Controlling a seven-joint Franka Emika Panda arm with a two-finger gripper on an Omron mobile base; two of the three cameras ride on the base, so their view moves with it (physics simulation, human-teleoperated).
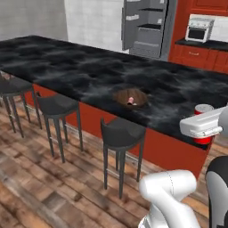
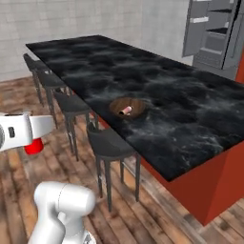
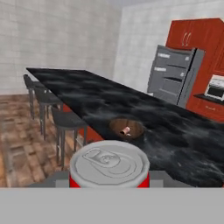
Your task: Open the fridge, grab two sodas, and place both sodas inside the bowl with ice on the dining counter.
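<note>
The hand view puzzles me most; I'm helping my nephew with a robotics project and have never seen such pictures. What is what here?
This is a rendered kitchen with a white robot arm on a driving base. Two cameras sit behind the arm, left and right; the third rides on the hand and looks along it. The big silver disc there is the top of a red soda can that the hand grips, upright. Ahead lies the black dining counter. On it is a brown wooden bowl with another soda can lying inside. Dark stools stand along the counter. At the back, the grey fridge stands open.
</note>
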